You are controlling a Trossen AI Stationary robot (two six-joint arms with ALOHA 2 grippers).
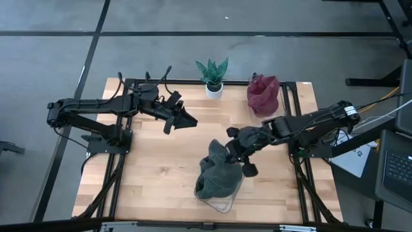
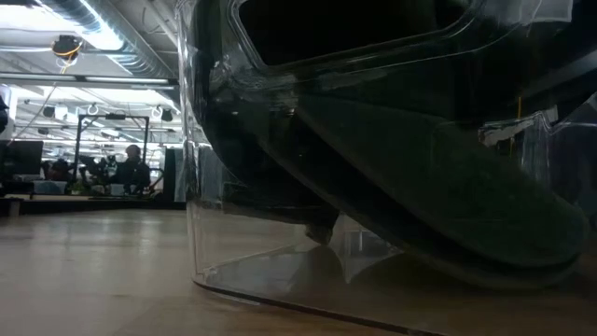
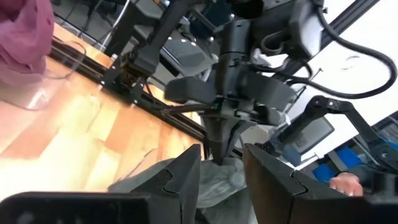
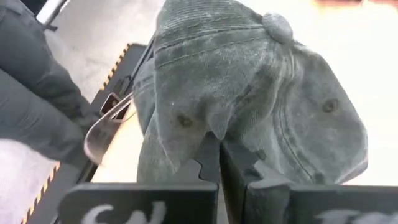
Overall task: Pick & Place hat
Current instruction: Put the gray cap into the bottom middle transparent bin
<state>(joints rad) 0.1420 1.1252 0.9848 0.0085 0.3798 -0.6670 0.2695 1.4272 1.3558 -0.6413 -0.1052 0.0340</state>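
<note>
My right pincer [image 1: 226, 156] is clamped tight, reaching toward nine o'clock — my left pincer [image 1: 187, 120] hangs open, pointing three o'clock.

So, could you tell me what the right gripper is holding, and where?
The right gripper pinches the grey hat by a fold of its crown fabric; the left gripper holds nothing.

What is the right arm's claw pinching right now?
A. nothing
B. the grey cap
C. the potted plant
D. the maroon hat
B: the right gripper is closed on a fold of the grey cap, over the clear container.
</note>
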